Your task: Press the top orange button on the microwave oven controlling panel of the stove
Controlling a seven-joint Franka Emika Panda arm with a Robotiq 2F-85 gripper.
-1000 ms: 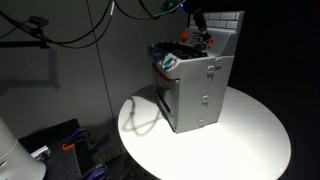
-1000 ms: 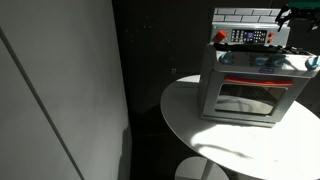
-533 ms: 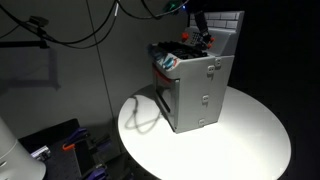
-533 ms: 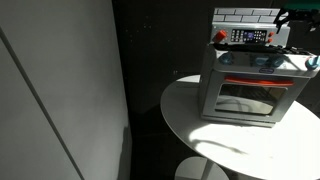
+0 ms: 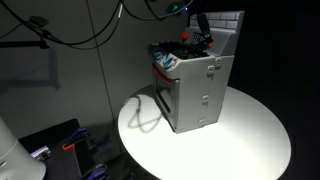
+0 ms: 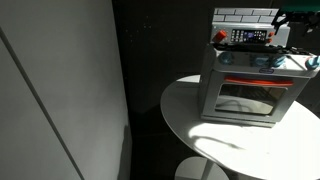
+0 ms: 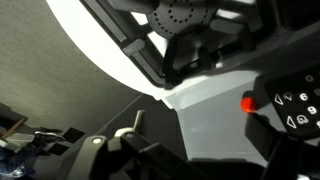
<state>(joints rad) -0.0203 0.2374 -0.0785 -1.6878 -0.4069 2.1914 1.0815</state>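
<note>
The grey toy stove (image 5: 195, 90) stands on a round white table (image 5: 250, 140), with its white brick-patterned back wall (image 6: 245, 14) behind. In an exterior view its control panel (image 6: 250, 37) is a dark strip with a red-orange button (image 6: 221, 37) at one end. In the wrist view that button (image 7: 248, 102) sits beside the black panel with white marks (image 7: 296, 106). My gripper (image 5: 201, 27) hovers over the back of the cooktop, close to the panel. In the wrist view its fingers (image 7: 134, 128) stand apart around the grey stove top, holding nothing and touching nothing.
A burner (image 7: 185, 20) lies on the cooktop, and blue knobs are fixed on the stove's front edge. The oven door (image 6: 248, 97) faces the table's open front. A grey wall panel (image 6: 60, 90) stands beside the table. Cables (image 5: 80, 30) hang behind.
The arm and its cables have shifted very slightly above the stove. The stove and its parts have not moved.
</note>
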